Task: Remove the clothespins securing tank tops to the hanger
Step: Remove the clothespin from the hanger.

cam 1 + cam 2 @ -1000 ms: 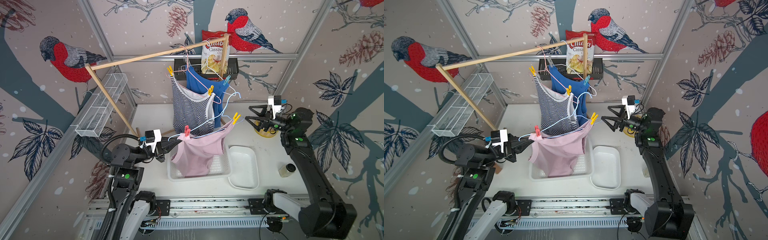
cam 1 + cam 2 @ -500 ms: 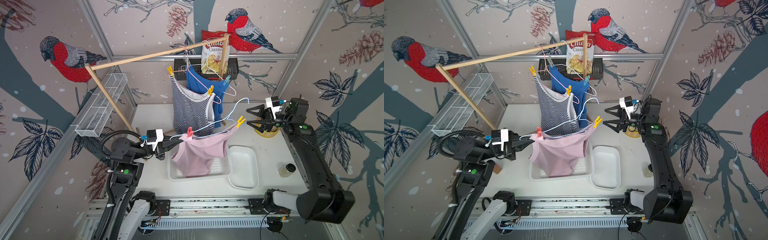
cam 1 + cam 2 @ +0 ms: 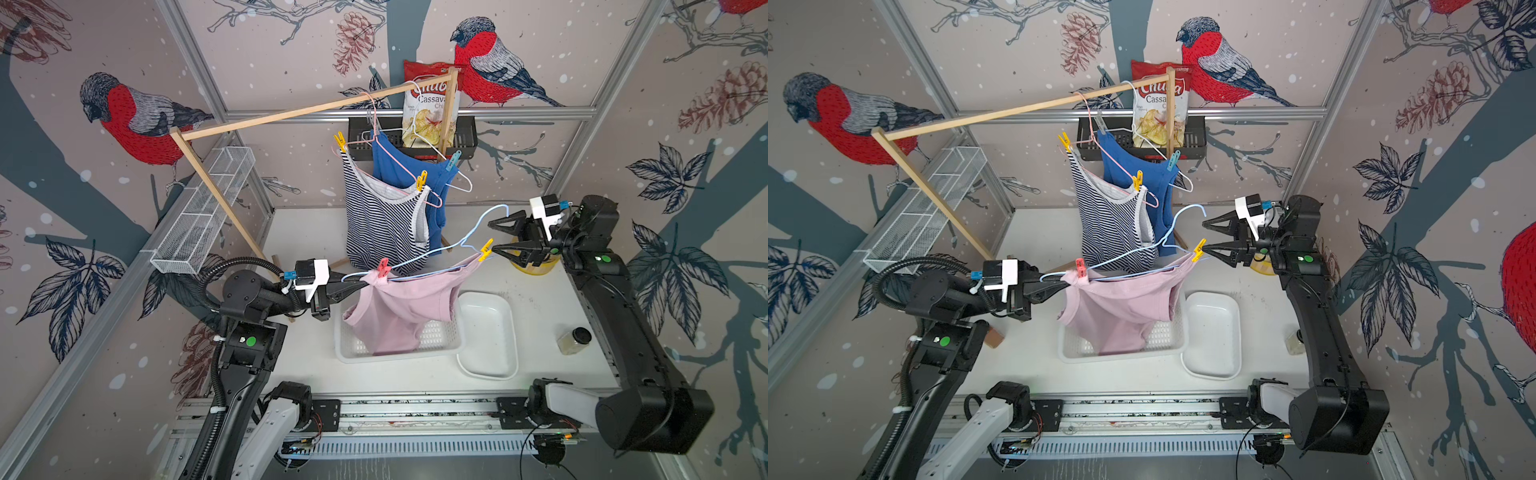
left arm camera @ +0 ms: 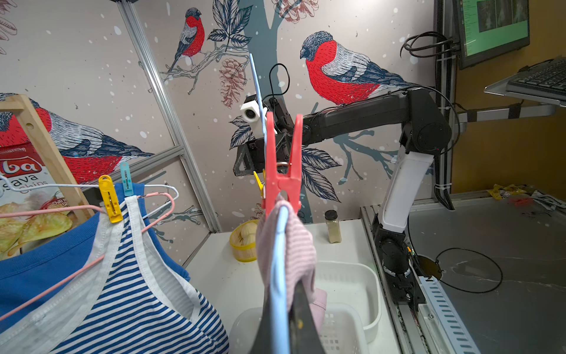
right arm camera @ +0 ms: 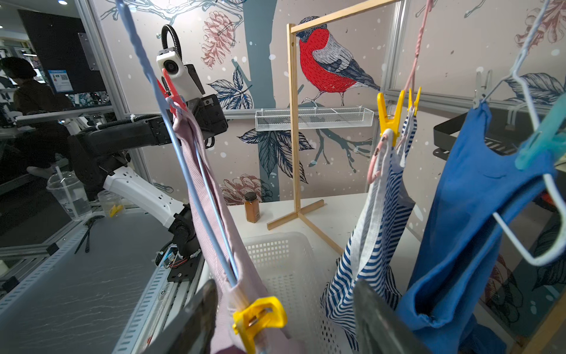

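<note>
Now the right pincer (image 3: 491, 238) straddles the yellow clothespin (image 3: 485, 250) at the far end of the light-blue hanger (image 4: 280, 275). Its jaws are spread, one above the pin and one below. The right wrist view shows a gap on both sides of that pin (image 5: 258, 317), so nothing is gripped. A second ago this pincer stood well to the side of the pin with its jaws wider; it has since closed in and narrowed.

The left pincer (image 3: 359, 286) is clamped tight on the other end of the hanger, just beside the red clothespin (image 3: 384, 266), as it was before. The hanger has shifted a little toward the right arm.

The pink tank top (image 3: 399, 307) is pinned at both shoulders and sags between the two arms. Its hem dips into the white basket (image 3: 399, 357) on the desk (image 3: 540, 299).

Behind, the striped tank top (image 3: 380, 224) and the blue tank top (image 3: 399, 166) hang from the wooden rail (image 3: 291, 114), unmoved. Their pins are in place: two yellow (image 3: 340, 141) (image 3: 422, 180), one teal and one grey.
</note>
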